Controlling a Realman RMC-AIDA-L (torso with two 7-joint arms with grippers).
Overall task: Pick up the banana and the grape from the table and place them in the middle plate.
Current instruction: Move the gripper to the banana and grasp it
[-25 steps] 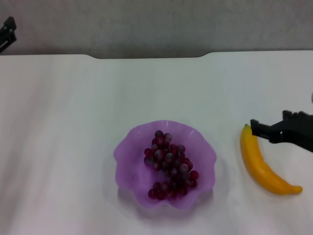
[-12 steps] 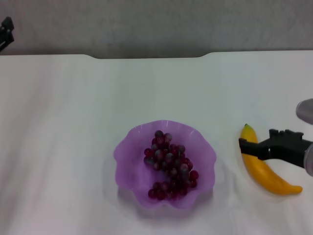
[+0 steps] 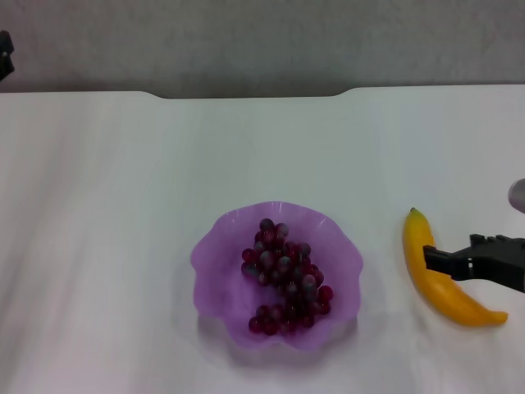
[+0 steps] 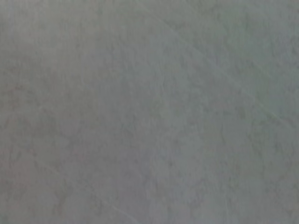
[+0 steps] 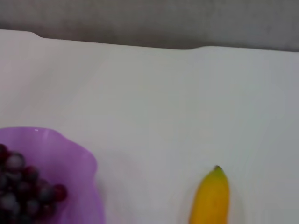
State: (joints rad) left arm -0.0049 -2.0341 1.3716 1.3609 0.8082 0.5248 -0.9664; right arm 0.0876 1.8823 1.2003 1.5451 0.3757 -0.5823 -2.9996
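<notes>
Yellow-orange banana (image 3: 439, 275) lies on the white table (image 3: 123, 205), at 3 o'clock from the middle plate (image 3: 215, 254) and apart from its rim. The grape (image 3: 285, 276) bunch already sits inside the plate. Head view: right gripper (image 3: 429, 258) overlaps the banana's midsection; whether its fingers are spread or closed, cannot tell. Left gripper (image 3: 4, 54) sits parked at 10 o'clock, far corner, its state also unreadable.

Left wrist view: plain grey surface only.

Right wrist view: banana tip (image 5: 212, 196) with dark stem end, plate edge (image 5: 84, 163) at 9 o'clock of it.

Judgement: banana looks smooth, stiff, light, likely slippery. Grip across the thick middle, not the tapering ends.
</notes>
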